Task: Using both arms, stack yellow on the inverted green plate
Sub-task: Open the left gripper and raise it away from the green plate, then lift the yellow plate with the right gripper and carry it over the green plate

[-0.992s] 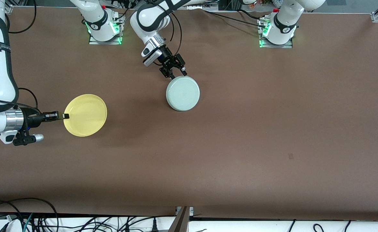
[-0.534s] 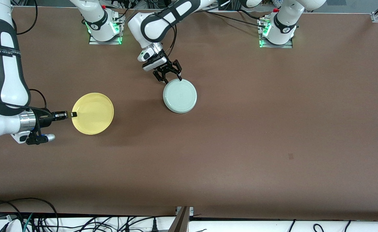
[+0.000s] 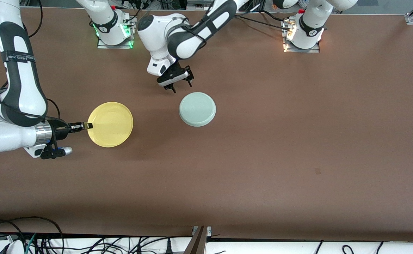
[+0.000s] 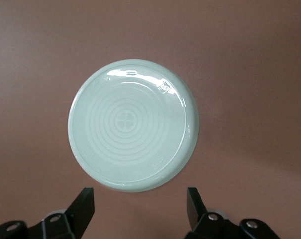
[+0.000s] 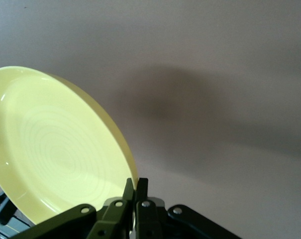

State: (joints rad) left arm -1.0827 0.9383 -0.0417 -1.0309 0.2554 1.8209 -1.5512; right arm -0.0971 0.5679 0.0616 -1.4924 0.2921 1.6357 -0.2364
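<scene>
Spanning every view, the brown surface (image 3: 263, 158) is mostly bare toward the left arm's end and toward the front camera, so there is wide room around both plates and no edge close to either.

Next in size come the arms. The left arm reaches from its base across to the middle, and its pincer (image 3: 178, 82) now hangs just clear of the green plate (image 3: 197, 109), toward the bases. A second ago its fingers sat at that plate's rim; since then it has pulled back. In the left wrist view the fingers (image 4: 85, 205) stand wide apart with nothing between them, and the green plate (image 4: 133, 125) lies flat with its ringed underside up — the base for the stack looks ready.

The right pincer (image 3: 81, 126) is closed tight on the rim of the yellow plate (image 3: 110, 124), gripping it at the edge toward the right arm's end. That plate has travelled steadily toward the green one over the last second, though the two are well apart even now. In the right wrist view the yellow plate (image 5: 55, 149) tilts, its hollow side showing, with its shadow on the surface — I judge it carried in the air.

With the left pincer withdrawn, the path between the plates looks open — what remains is carrying yellow over green and lowering it level.
</scene>
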